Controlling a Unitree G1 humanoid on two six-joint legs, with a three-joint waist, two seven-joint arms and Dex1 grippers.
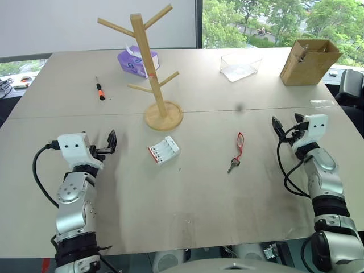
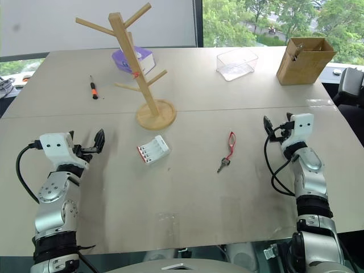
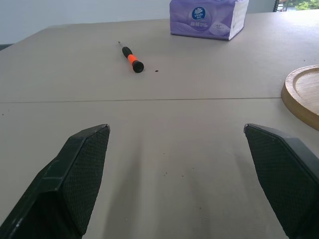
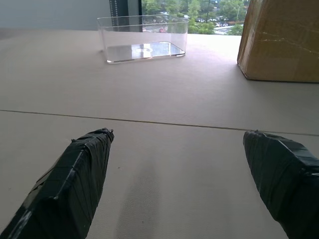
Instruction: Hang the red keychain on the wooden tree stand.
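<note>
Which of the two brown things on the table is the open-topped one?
The brown cardboard box at the far right corner; it is a slanted box, open on top. The other, the wooden tree stand, is a post with pegs on a round base.

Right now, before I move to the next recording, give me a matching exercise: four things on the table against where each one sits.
Things:
1. red keychain
2. wooden tree stand
3. screwdriver
4. cardboard box

Places:
A. far right corner of the table
B. lying flat between the two grippers, nearer the right gripper
C. far left, beyond the left gripper
D. upright near the middle, in front of the purple tissue pack

Pairs: 1-B, 2-D, 3-C, 4-A
</note>
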